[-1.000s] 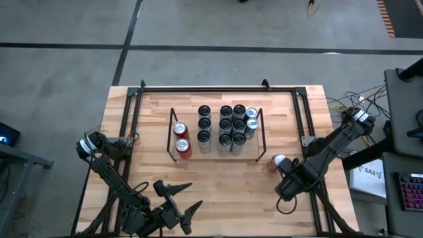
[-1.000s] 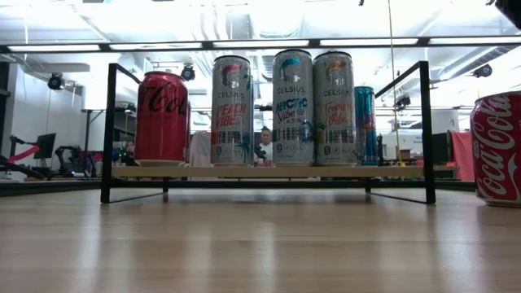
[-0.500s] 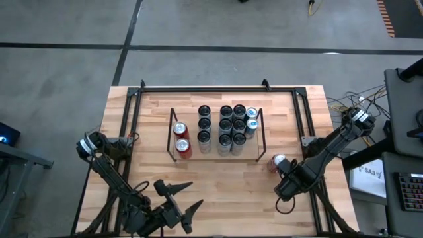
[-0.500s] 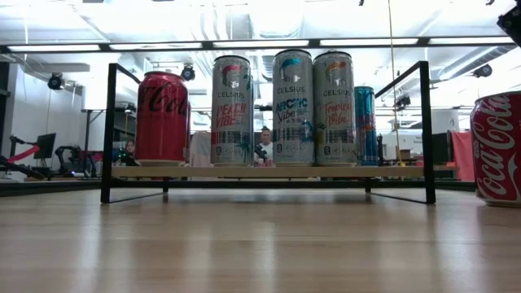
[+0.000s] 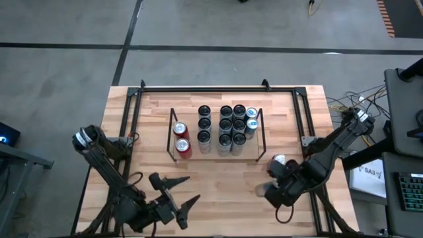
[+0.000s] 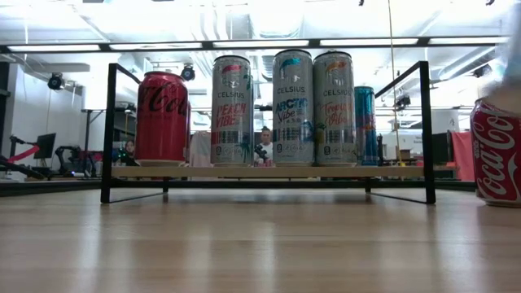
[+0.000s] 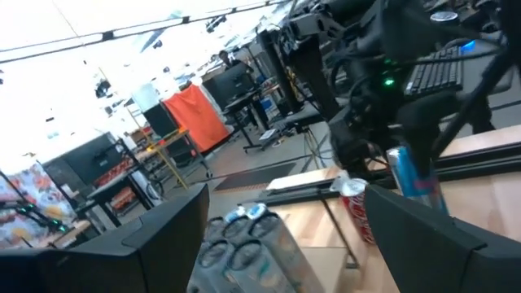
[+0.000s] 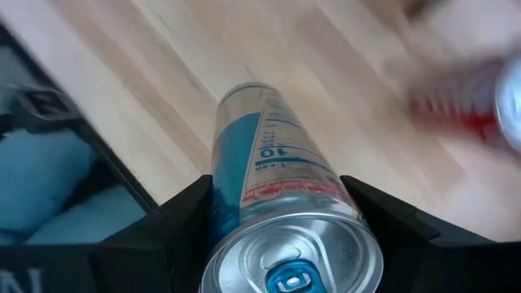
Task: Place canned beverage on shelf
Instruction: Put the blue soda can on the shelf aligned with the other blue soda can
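The shelf [image 5: 216, 155] stands at the middle of the surface [image 5: 218, 192], nearer its far edge. On it, two cans [image 5: 181, 138] sit one behind the other at my left end; three rows of cans [image 5: 225, 128] fill the rest toward my right. Off the shelf's right end, a lone can [image 5: 279, 160] stands on the surface, with my right gripper [image 5: 269, 188] just before it (holding a slim can [image 8: 281, 216]). My left gripper [image 5: 177, 197] hangs near the front left edge.

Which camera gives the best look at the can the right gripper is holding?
The right wrist view: the blue-and-silver can fills it, between the right gripper's fingers. The left wrist view shows it far off; the high view barely shows it, the low view only a blurred part of it at its right edge.
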### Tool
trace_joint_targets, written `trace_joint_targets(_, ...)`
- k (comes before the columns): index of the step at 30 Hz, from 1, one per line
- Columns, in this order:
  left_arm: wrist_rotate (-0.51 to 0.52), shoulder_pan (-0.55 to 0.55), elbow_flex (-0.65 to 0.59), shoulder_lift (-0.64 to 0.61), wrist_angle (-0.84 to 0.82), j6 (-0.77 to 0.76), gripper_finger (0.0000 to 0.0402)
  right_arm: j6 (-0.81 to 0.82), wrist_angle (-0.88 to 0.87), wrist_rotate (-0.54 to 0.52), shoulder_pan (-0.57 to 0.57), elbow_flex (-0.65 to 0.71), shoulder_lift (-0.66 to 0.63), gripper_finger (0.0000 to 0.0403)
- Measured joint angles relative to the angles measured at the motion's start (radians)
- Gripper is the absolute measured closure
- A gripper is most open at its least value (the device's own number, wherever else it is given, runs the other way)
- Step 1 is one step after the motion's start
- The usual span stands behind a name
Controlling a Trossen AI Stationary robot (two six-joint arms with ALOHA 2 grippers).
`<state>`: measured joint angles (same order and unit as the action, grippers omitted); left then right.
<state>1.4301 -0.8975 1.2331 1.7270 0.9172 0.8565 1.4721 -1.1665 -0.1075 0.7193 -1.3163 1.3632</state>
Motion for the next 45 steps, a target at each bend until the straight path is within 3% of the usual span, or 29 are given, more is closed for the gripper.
trace_joint_targets(3, -0.016, 0.010, -0.006, -0.045, -0.002, 0.061, 0.0091, -0.111, 0.036, -0.093, -0.018, -0.045, 0.016, 0.0172)
trace_joint_targets(10, -0.192, 0.068, -0.011, -0.152, -0.108, 0.189, 0.0091, -0.407, 0.103, -0.264, -0.095, -0.147, 0.074, 0.0172)
trace_joint_targets(17, -0.618, 0.213, -0.011, -0.267, -0.291, 0.223, 0.0091, -0.622, 0.115, -0.467, -0.171, -0.229, 0.118, 0.0172)
trace_joint_targets(20, -0.717, 0.292, -0.011, -0.322, -0.453, 0.057, 0.0091, -0.665, 0.146, -0.494, -0.193, -0.237, 0.126, 0.0172)
trace_joint_targets(24, -0.843, 0.397, -0.011, -0.378, -0.841, -0.377, 0.0091, -0.691, 0.170, -0.485, -0.207, -0.236, 0.127, 0.0171)
trace_joint_targets(27, -0.921, 0.439, -0.014, -0.374, -1.062, -0.615, 0.0091, -0.701, 0.170, -0.483, -0.208, -0.235, 0.127, 0.0171)
trace_joint_targets(33, -0.920, 0.441, -0.031, -0.273, -1.138, -0.774, 0.0091, -0.713, 0.198, -0.484, -0.208, -0.230, 0.127, 0.0171)
trace_joint_targets(38, -0.899, 0.440, -0.017, -0.155, -1.052, -0.793, 0.0091, -0.751, 0.244, -0.485, -0.208, -0.224, 0.127, 0.0171)
trace_joint_targets(45, -0.633, 0.442, 0.042, -0.025, -1.004, -0.765, 0.0091, -0.775, 0.258, -0.487, -0.208, -0.222, 0.127, 0.0171)
